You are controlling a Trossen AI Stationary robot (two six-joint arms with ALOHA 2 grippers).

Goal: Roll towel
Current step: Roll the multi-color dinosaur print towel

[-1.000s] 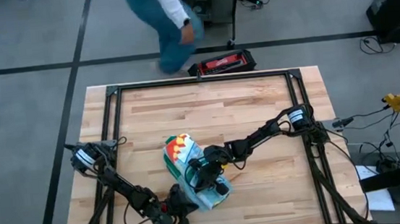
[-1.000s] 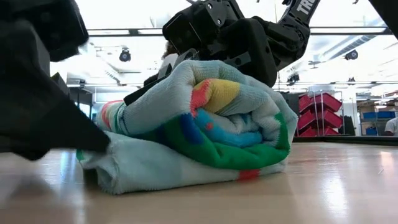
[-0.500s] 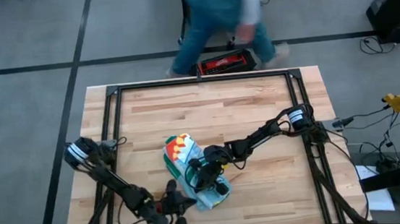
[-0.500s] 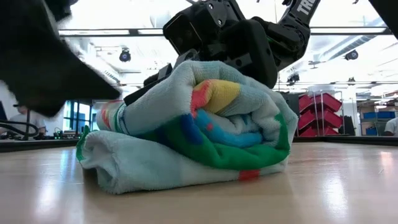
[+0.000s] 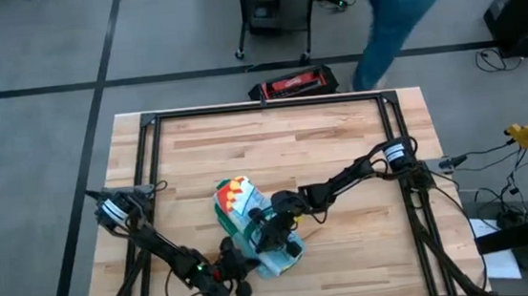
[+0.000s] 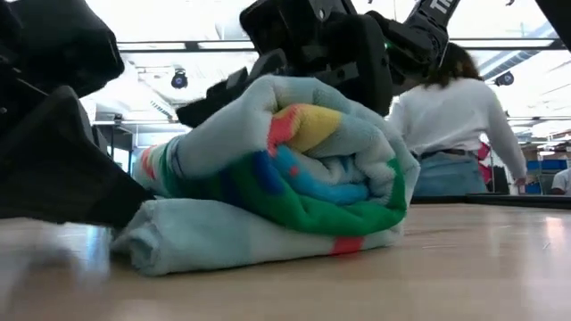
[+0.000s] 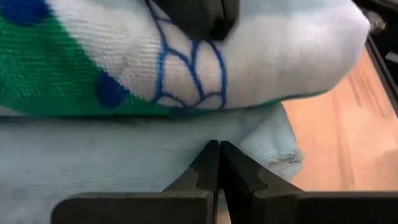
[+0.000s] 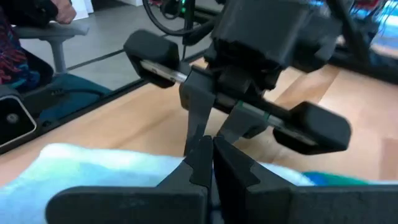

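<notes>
Overhead, table-level, two wrist views; all share towel (image 5: 252,228).

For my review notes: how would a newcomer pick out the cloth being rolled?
Start at the pale wooden table inside its black frame. Near its front edge, between the two dark arms, lies the rolled pale blue towel with green border and bright cartoon prints. It is the only soft, colourful thing there; the left claw and right claw press against it.

A pale wooden table (image 5: 322,152) bears the rolled towel (image 5: 247,218) near its front edge.
</notes>
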